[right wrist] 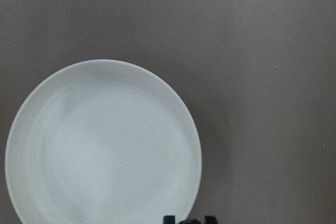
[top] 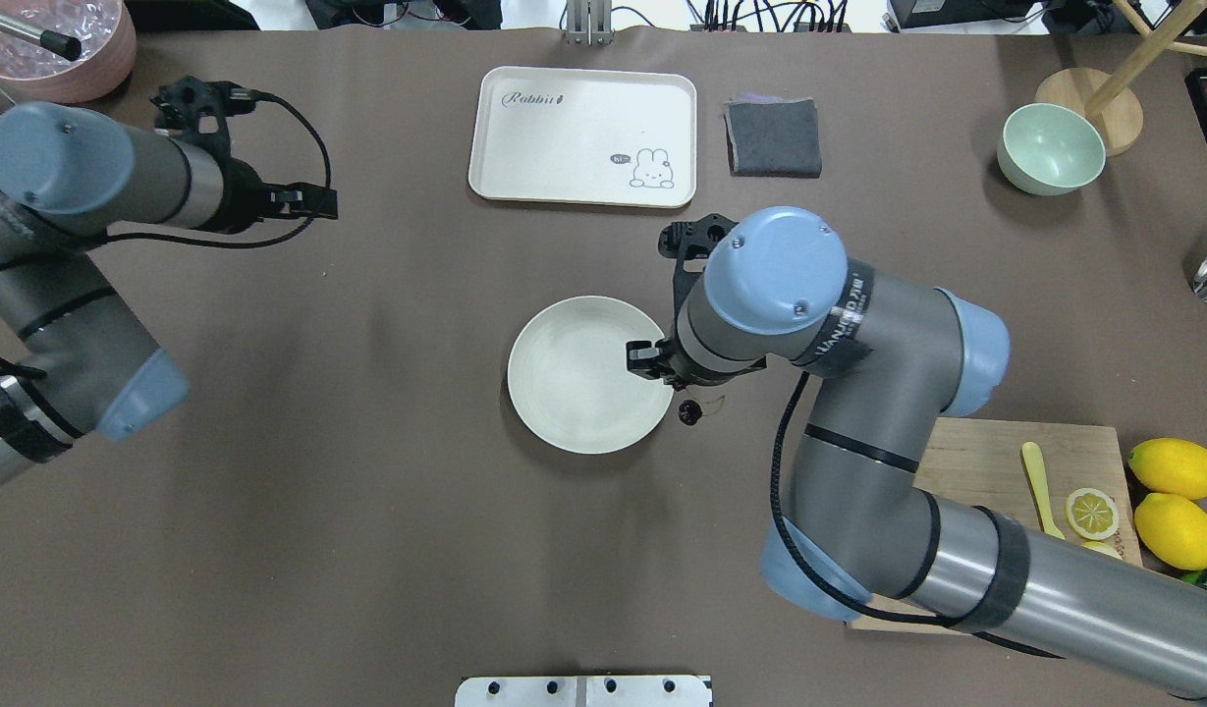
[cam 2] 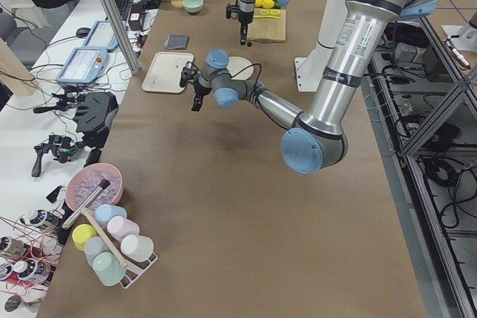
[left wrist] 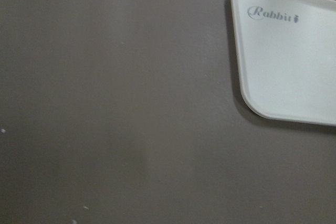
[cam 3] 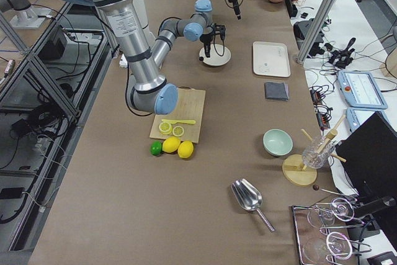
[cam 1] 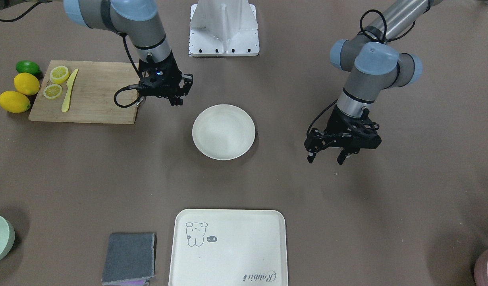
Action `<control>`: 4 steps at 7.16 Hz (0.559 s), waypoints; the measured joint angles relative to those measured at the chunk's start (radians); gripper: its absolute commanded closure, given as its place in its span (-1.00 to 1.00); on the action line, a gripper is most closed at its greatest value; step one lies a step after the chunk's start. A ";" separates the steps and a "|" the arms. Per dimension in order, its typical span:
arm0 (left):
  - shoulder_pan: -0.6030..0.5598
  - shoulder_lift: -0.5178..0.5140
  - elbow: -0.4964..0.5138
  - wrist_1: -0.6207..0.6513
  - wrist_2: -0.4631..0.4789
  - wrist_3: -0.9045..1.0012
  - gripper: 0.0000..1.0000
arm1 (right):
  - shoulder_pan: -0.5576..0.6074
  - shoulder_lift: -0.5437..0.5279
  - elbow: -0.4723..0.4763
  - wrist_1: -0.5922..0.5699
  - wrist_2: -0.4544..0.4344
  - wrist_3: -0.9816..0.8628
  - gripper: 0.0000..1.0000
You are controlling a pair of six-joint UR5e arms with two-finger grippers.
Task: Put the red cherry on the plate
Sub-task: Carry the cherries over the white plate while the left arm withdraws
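while the right arm (top: 858, 393) bends in over the middle of the brown table (top: 367, 550), the left arm (top: 73, 196) stands off toward the table's left end, well apart from everything else.

cream tray (top: 564, 128), rectangular, with a small animal drawing and "rabbit" lettering: middle of the edge far from the robot. wooden cutting board (cam 1: 97, 95): near the robot's edge, toward the right end.

plate (top: 574, 373): round, cream-white, raised rim, at the table's centre. nothing lies in it.

grey folded cloth (top: 773, 137): far edge, just right of the tray. pale green bowl (top: 1050, 147): toward the far right corner.

two whole lemons (cam 1: 14, 101) and a lime (cam 1: 28, 67) sit off the board's outer end, toward the right edge. on the board: two lemon slices (cam 1: 59, 74) with a yellow knife (cam 1: 69, 91) beside them.

left gripper (cam 1: 326, 159): points down above bare table, fingers spread apart, nothing between them.

right gripper (right wrist: 189, 220): raised, by the plate's right rim. the wrist view shows its fingertips drawn close together with a small dark rounded thing pinched between them.

red cherry (top: 689, 412): tiny, dark maroon, thin stem. in the overhead view it peeks out under the right wrist, just outside the plate's rim on the robot-side right, not on the plate. it reads as hanging from those fingertips; contact with the table cannot be made out.
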 measured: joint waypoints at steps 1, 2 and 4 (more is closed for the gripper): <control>-0.074 0.039 0.018 0.004 -0.054 0.143 -0.95 | -0.009 0.055 -0.076 0.022 -0.020 0.007 1.00; -0.147 0.085 0.027 0.022 -0.115 0.246 -0.95 | -0.016 0.099 -0.159 0.067 -0.039 0.013 1.00; -0.323 0.162 0.035 0.107 -0.253 0.389 -0.95 | -0.033 0.145 -0.280 0.160 -0.072 0.022 1.00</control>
